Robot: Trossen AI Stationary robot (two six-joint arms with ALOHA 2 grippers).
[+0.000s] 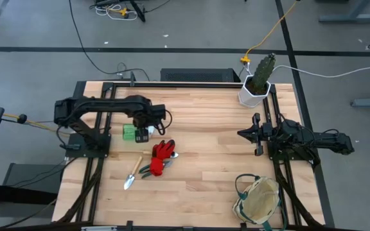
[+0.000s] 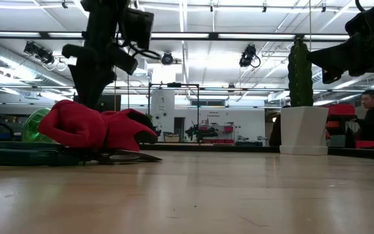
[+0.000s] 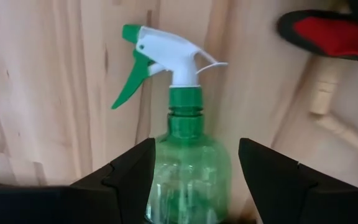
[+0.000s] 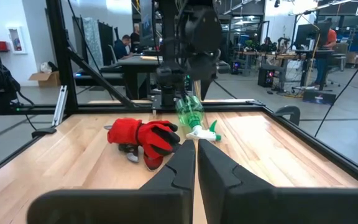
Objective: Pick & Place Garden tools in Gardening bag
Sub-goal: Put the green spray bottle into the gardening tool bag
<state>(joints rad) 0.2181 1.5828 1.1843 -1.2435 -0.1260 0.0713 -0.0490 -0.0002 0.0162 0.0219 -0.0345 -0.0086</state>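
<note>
On the surface's left, the left gripper [image 3: 194,171] hovers with its jaws part open above the lying spray bottle [image 3: 188,146]. Just right lie the red gloves [image 1: 163,153]. The right gripper [image 4: 196,163] waits far right, jaws pressed together, the gardening bag [image 1: 258,200] near it.

The left arm reaches out over the middle-left of the table with its wrist bent down, and the left gripper [image 3: 194,174] hangs with its two dark fingers [image 3: 126,177] part open above the spray bottle [image 3: 188,155]. The right arm waits at the right edge, stretched level toward the centre, and the right gripper [image 4: 196,168] has its fingers closed together on nothing.
</note>
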